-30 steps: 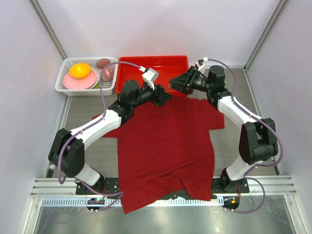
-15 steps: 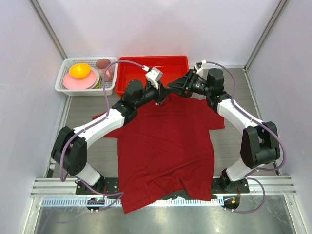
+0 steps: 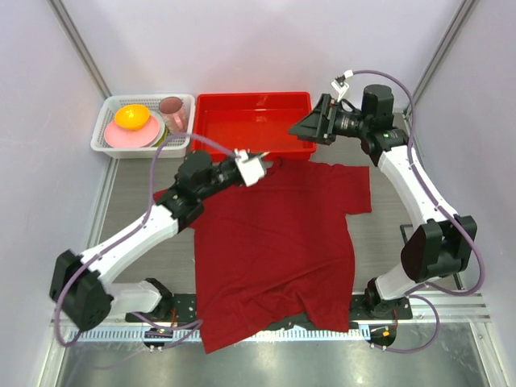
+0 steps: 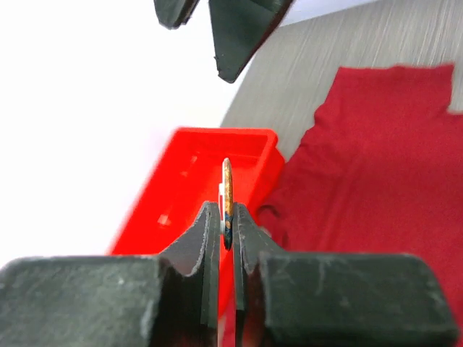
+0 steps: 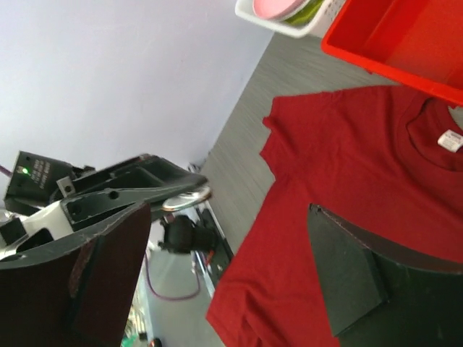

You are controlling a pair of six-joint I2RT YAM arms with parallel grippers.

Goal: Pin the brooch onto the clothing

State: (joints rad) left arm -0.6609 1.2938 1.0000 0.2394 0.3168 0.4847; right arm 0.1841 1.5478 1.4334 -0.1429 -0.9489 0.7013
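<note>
The brooch shows edge-on as a thin disc, pinched upright between the fingertips of my left gripper. That gripper hovers over the collar end of the clothing, a dark red T-shirt spread flat on the table. The right wrist view shows the brooch as a pale disc in the left gripper's fingers. My right gripper stands open and empty above the red tray's near right corner, apart from the brooch. A white neck label sits inside the collar.
A bright red plastic tray lies just behind the shirt's collar. To its left a white basket holds bowls, one of them yellow, and a cup. Walls close in the back and both sides.
The two grippers met at the collar; the left shut on the brooch and drew back left, while the right opened, let go and pulled away to the right.
</note>
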